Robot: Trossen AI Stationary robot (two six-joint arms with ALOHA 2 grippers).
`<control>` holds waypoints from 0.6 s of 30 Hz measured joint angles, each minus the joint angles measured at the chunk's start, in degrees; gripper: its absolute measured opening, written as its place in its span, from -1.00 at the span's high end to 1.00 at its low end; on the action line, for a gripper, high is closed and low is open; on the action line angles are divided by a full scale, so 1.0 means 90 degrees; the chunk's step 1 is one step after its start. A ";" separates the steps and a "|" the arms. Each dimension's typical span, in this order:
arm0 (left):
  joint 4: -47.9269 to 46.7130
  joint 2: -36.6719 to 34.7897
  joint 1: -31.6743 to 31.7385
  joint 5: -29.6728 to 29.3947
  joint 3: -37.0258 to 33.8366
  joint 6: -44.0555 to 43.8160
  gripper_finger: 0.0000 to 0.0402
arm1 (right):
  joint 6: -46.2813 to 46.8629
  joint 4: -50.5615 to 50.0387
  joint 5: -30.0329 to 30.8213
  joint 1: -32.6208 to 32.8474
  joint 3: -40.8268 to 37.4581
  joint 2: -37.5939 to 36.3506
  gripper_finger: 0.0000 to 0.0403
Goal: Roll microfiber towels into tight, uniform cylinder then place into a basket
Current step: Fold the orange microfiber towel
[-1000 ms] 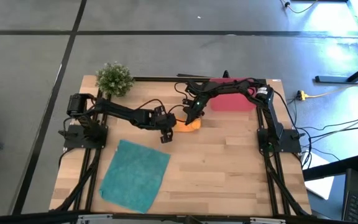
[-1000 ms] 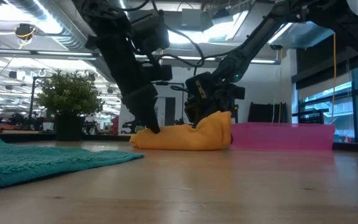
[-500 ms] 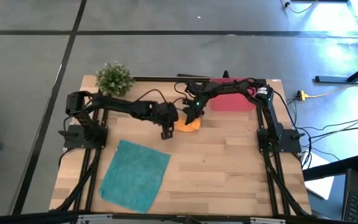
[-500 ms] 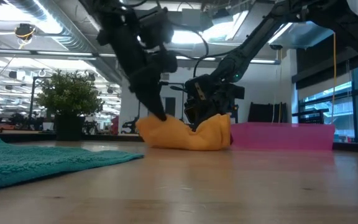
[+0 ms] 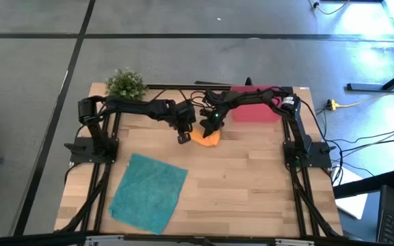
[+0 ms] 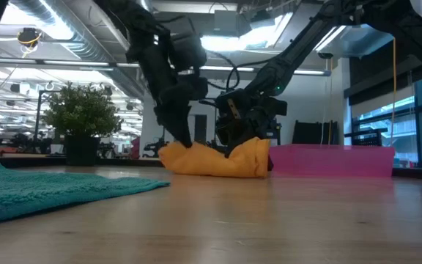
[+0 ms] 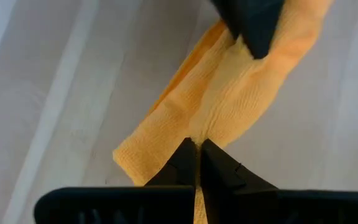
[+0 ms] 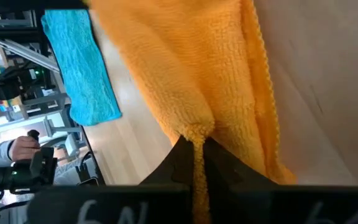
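The orange towel [image 5: 208,139] lies bunched in a short lump [image 6: 215,160] on the table's far middle. My left gripper [image 5: 185,137] is shut on its left end and my right gripper [image 5: 213,128] is shut on its far right part. The larger teal towel [image 5: 149,193] lies spread flat at the near left. The pinkish-red basket [image 5: 255,113] stands at the far right, just beyond the orange towel. My left gripper pinches a gathered fold [image 7: 194,127] at the orange towel's left end between its two fingers. The fingers [image 6: 184,143] slant down from above and from the left. That end rests on the table. My right gripper pinches a raised ridge of the towel [image 8: 196,127] between its fingertips, several layers gathered. It slants down from the far right [image 6: 233,147]. The cloth stands up a little at the hold, and the rest lies on the table.
A small green plant [image 5: 126,84] stands at the far left corner. Bare wood lies between the orange towel and the table's near edge, right of the teal towel. A person's hand [image 8: 23,149] shows in the room beyond the table.
My left gripper has shut on the orange towel's left end and swung toward the table's far edge, rising slightly. The towel's left end has been drawn in toward the right gripper, so the lump is shorter. The right gripper has kept its hold in place.
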 joint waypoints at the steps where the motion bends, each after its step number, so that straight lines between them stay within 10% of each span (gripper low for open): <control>1: 0.0050 0.0082 0.0014 -0.0002 0.0003 0.0001 1.00 | -0.0007 -0.0008 0.0003 0.0009 0.0000 0.0000 0.93; 18: 0.0169 0.0807 0.0054 -0.0017 0.0024 0.0051 1.00 | -0.0032 -0.0003 0.0297 -0.0012 -0.0011 -0.0054 0.92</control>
